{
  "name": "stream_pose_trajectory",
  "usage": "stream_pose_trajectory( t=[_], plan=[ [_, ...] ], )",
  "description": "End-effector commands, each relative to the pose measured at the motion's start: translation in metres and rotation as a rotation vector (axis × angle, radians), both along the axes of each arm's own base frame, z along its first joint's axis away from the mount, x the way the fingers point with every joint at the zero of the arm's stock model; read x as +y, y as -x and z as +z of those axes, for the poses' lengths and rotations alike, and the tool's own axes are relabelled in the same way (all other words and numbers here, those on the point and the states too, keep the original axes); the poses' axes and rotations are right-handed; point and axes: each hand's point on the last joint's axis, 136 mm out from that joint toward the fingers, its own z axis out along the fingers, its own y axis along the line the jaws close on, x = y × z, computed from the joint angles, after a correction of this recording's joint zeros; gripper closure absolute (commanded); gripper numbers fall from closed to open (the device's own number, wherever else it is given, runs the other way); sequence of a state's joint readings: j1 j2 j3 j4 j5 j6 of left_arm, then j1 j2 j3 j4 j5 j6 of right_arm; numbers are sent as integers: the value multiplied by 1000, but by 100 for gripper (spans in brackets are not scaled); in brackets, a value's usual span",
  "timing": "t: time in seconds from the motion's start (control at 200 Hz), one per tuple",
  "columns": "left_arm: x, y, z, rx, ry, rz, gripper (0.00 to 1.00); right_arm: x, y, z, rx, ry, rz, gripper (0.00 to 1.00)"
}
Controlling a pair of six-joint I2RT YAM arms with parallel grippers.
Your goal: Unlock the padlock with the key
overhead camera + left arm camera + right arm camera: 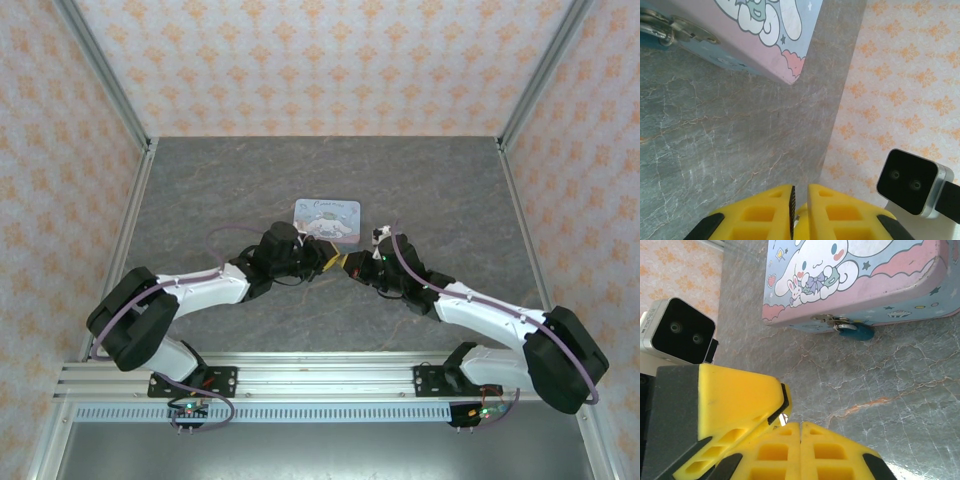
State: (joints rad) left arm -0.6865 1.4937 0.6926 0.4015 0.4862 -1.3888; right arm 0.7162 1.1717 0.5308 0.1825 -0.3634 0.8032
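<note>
Grey marbled table (200, 200): carries everything; both arms meet mid-table.
Pale blue tin (327, 220): lies flat just beyond the 2 grippers; stiff anchor for the lock.
Left gripper (800, 189): yellow jaws a bare slit apart; cannot tell whether anything is pinched.
Right gripper (800, 426): jaws pressed together.
Padlock (858, 331): hangs on the tin's hasp, arm-side edge; likely light, hard, slippery, swinging freely; pinch its flat sides.
Key: whereabouts cannot tell; likely thin, stiff.

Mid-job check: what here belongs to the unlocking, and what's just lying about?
Job:
- padlock, hanging at the latch
- key, whereabouts cannot tell

Lying about:
- cartoon tin
- table
</note>
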Motion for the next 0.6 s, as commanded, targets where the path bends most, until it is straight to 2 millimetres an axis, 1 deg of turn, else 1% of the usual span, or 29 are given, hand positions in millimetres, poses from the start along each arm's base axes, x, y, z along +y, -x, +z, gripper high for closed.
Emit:
stream_pose_trajectory(
  t=[0.0,0.22,0.33,0.38,0.43,0.596],
  plan=[
    [-4,-1,-2,-9,-16,-4,84,3,-4,6,-29,-22,6,100],
    [-7,-1,-5,-4,-17,-11,85,4,-4,7,-29,-28,9,100],
    [-8,-1,-4,-7,-16,-13,87,4,-3,6,-28,-28,8,100],
    [-8,-1,-4,-7,-15,-13,89,4,-3,6,-28,-27,9,100],
    [-8,-2,-4,-7,-16,-14,94,3,-3,5,-26,-27,7,100],
    [-8,-2,-4,-11,-18,-14,98,2,-3,3,-22,-15,5,100]
  ],
)
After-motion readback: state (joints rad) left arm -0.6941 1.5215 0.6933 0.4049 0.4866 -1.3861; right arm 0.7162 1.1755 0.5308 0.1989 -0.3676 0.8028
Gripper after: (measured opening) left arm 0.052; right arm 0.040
